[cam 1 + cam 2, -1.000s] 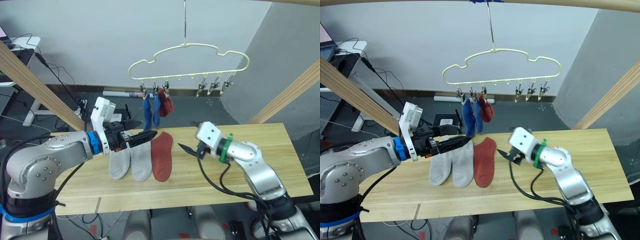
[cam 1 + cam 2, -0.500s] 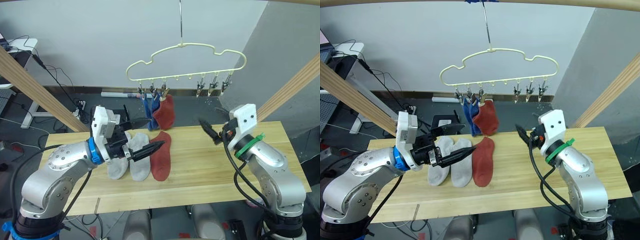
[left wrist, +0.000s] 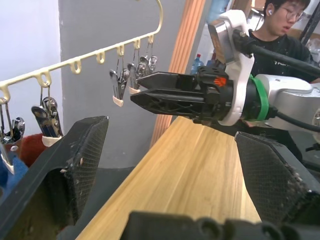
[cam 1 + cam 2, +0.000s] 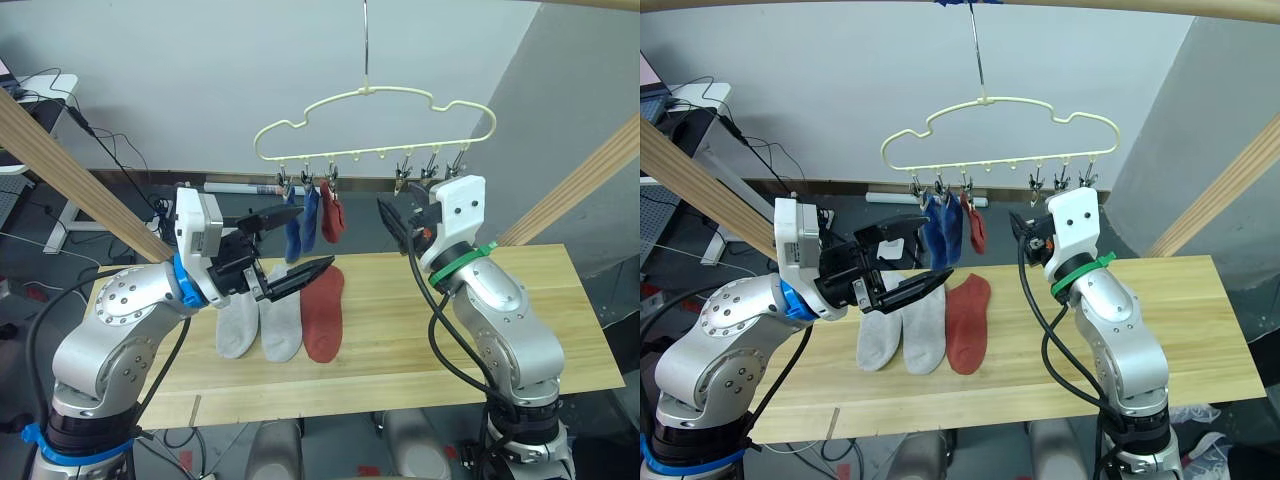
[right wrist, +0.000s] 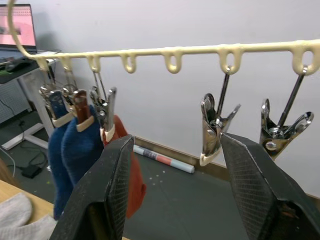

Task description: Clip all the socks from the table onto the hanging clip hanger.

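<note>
Desk (image 4: 420, 340): long light wooden plank top, carrying two light grey ankle socks (image 4: 258, 318) and one rust red ankle sock (image 4: 321, 313) side by side.
Left gripper (image 4: 283, 247): above the grey socks, jaws spread, empty.
Right gripper (image 4: 392, 215): raised near the hanger's clips, jaws half open.
Pale yellow cloud-shaped wire clip hanger (image 4: 375, 120): above the desk's far edge, holding two blue socks (image 4: 302, 222) and one rust red sock (image 4: 333, 214).

slanted wooden poles (image 4: 60, 155) both sides; person (image 3: 280, 30) behind; laptop (image 5: 20, 30)
</note>
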Controlling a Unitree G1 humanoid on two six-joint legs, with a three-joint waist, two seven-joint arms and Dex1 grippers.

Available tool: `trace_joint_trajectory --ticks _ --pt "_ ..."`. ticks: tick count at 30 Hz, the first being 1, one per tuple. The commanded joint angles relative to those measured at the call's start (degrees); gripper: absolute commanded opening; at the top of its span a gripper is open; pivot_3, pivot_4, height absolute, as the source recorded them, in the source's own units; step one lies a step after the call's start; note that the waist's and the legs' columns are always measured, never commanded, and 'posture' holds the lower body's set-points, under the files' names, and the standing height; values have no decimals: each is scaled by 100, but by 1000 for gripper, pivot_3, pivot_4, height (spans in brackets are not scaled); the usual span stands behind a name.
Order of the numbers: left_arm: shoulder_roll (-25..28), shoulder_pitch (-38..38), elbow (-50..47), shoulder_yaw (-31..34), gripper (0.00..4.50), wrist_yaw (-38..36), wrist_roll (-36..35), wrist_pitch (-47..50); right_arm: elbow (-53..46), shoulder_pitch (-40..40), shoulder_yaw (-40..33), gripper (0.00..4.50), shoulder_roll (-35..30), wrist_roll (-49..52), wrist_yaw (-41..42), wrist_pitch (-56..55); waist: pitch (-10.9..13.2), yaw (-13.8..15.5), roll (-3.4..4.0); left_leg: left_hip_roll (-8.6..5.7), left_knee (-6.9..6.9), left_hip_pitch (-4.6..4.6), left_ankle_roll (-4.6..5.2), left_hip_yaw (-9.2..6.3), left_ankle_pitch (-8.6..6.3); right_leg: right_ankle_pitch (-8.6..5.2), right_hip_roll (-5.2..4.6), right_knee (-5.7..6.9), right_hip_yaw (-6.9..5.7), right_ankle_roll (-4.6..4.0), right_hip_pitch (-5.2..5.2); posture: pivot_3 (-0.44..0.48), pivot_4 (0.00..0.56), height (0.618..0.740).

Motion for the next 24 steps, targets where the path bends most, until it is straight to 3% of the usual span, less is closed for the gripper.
trace_joint_trajectory --ticks 1,24 --pt "-43 10 -293 44 4500 102 -75 -24 94 -183 -78 2853 73 -33 -168 -195 0 1 0 0 1 0 0 1 0 0 0 0 1 0 0 -94 290 740" --pt "-319 -57 -340 111 4500 281 -189 -289 944 -752 4 2853 214 -147 -399 -906 0 2 0 0 2 1 1 -1 0 1 1 5 0 -1 0 -90 294 740"
